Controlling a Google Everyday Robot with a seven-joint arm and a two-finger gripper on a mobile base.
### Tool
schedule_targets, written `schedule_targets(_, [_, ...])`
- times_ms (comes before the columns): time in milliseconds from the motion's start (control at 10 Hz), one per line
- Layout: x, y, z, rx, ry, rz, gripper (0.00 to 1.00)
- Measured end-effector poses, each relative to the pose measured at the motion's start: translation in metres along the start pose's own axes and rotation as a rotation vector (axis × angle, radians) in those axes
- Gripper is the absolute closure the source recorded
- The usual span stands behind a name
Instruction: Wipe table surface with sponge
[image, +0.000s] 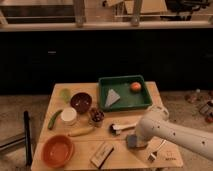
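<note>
The table surface (165, 107) is a light tan plank top filling the lower middle of the camera view. The sponge (132, 142), a small blue-grey pad, lies flat on it near the front, right of centre. My white arm reaches in from the lower right. Its gripper (136, 135) points down right above the sponge and seems to press on it. The arm's bulk hides the gripper's tip.
A green tray (123, 106) at the back holds a grey folded cloth (112, 97) and an orange (135, 86). A white-handled tool (122, 127) lies just left of the arm. A striped wooden block (101, 154), orange bowl (57, 150), brown bowl (81, 101), white cup (68, 116) and small dark cup (96, 116) stand to the left.
</note>
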Motion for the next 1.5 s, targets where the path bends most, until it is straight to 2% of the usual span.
schedule_targets(300, [-0.026,-0.003,0.003,-0.004,-0.019,-0.047,1.00])
schedule_targets(400, [-0.041,0.000,0.004,-0.010,-0.029,-0.082,1.00])
schedule_targets(700, [-0.051,0.015,0.001,-0.021,-0.040,-0.145,1.00])
schedule_targets(900, [-0.047,0.032,-0.006,-0.027,-0.040,-0.166,1.00])
schedule_targets(1300, [-0.014,0.042,-0.011,-0.050,-0.027,-0.136,1.00])
schedule_targets(1500, [0.000,0.033,-0.012,-0.026,-0.036,-0.097,1.00])
